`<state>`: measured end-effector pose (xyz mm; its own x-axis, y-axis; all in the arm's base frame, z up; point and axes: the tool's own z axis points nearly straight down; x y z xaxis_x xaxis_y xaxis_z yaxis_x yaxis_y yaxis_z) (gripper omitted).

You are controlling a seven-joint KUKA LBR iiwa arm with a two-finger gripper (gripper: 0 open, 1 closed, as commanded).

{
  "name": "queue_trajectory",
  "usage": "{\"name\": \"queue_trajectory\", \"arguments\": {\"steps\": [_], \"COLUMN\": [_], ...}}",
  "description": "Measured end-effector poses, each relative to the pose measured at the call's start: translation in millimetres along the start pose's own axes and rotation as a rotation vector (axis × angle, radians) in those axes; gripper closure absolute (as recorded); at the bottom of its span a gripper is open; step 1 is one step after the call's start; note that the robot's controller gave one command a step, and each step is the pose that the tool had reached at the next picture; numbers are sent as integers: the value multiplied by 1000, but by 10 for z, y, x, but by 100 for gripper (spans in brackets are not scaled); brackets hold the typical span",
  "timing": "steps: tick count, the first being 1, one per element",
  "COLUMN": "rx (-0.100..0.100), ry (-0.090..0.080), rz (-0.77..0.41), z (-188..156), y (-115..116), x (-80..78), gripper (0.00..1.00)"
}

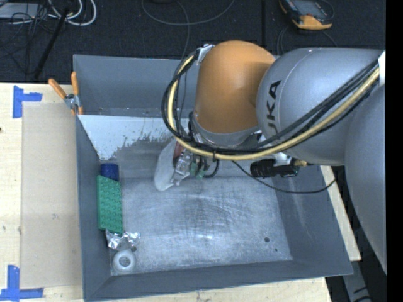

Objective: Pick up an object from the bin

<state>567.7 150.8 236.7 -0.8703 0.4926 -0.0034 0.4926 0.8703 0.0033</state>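
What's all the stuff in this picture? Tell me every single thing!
bin: one, grey metal, middle of the view.
flat bumpy slab: one, green, lying along the bin's left wall.
blue cap: one, blue, at the slab's far end.
crumpled shiny scrap: one, silver, just past the slab's near end.
ring: one, white, in the bin's near left corner.
pale thing: one, whitish grey, towards the back of the bin, right beside the pincer; too unclear to name.
arm: one, grey, reaching in from the right.
orange cover: one, orange, on the arm's wrist.
pincer: one, dark, under the orange cover.
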Motion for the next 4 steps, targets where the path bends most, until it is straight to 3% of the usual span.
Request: {"name": "queue_trajectory", "arguments": {"steps": [1,2,3,4], "rx": [61,36,4,7], "ry": [102,53,4,8], "rz": [-167,-185,-181,-356], "z": [1055,918,438,579], "y": [-162,-456,-588,-1599], "x": [-223,-311,-321,-828], "gripper": [100,100,100,100]}}
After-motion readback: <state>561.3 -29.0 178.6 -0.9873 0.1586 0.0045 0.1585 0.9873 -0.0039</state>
